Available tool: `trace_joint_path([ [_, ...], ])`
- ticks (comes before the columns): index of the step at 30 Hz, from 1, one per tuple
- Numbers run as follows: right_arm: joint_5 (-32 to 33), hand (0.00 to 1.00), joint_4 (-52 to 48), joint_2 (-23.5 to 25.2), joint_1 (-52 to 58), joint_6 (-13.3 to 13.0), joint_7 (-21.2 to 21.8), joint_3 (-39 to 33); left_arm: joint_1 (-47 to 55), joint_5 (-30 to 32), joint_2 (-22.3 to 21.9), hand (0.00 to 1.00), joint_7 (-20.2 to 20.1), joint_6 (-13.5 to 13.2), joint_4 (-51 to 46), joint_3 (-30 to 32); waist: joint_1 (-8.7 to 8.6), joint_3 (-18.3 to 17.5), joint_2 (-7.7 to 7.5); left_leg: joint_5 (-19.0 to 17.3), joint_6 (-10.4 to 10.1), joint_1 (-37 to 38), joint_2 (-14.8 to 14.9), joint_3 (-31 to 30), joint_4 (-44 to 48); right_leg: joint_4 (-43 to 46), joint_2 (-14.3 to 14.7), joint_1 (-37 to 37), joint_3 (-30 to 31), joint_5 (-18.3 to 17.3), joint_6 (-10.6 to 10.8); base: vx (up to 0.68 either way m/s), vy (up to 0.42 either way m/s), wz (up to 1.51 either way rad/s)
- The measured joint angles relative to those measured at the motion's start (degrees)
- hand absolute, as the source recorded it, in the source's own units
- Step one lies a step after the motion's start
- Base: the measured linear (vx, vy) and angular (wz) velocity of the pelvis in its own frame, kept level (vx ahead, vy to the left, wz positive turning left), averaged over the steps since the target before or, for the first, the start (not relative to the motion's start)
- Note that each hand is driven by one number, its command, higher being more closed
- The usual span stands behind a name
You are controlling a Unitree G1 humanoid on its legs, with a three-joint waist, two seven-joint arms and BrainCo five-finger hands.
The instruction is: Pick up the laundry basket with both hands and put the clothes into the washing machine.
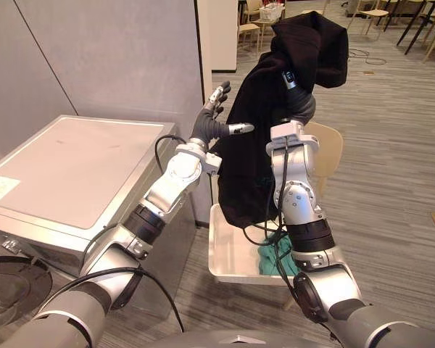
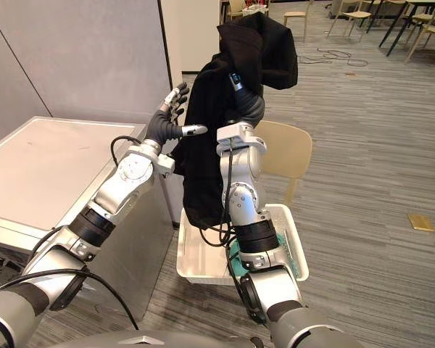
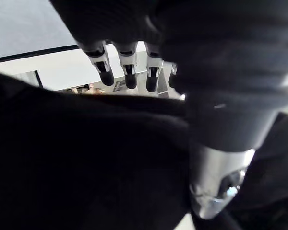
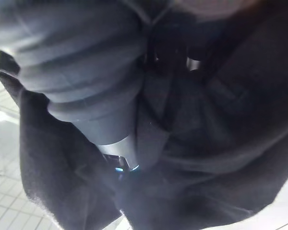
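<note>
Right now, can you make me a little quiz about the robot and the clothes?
1. True or false: the black garment is lying in the white basket.
2. What colour is the cloth in the basket? A teal, B red, C yellow.
3. Fill in: the left hand has its fingers ____ (straight or curled).

Key: 1 false; 2 A; 3 straight.

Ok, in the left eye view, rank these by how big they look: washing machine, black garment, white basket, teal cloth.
washing machine
black garment
white basket
teal cloth
The garment hangs nearer the camera than the basket, so that pair is unsure.
</note>
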Motion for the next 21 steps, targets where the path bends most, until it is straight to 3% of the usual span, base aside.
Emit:
trace_joint_path([
  [8,1.93,1.00,0.05,0.30,0.00,0.02,0.01,3.46,-5.51,1.28,-1.88,0.00,-0.35,1.55,8.93,-3.22,-0.71,0.29,-1.90,-0.18,-0.19,0.00,0.39,0.41,0.00,-0.15,0.47,-0.31,0.53,-0.03,-0.07,0.00,-0.003,-0.02],
  [9,2.00,1.00,0.09,0.28,0.00,0.01,0.01,4.01,-5.69,1.48,-2.02,1.00,-0.39,1.65,9.64,-3.86,-0.92,0.16,-2.14,-0.21,-0.24,0.01,0.43,0.54,0.00,-0.16,0.50,-0.42,0.68,-0.04,-0.08,-0.02,-0.002,-0.06],
  [21,3.26,1.00,0.15,1.08,0.00,-0.16,-0.01,4.14,-6.18,1.42,-5.51,1.00,-1.48,1.83,11.11,-6.36,-1.61,-0.07,-3.19,-0.23,-0.26,0.00,0.43,1.10,0.00,-0.09,0.52,-0.88,1.25,0.00,-0.13,-0.01,0.000,-0.03],
])
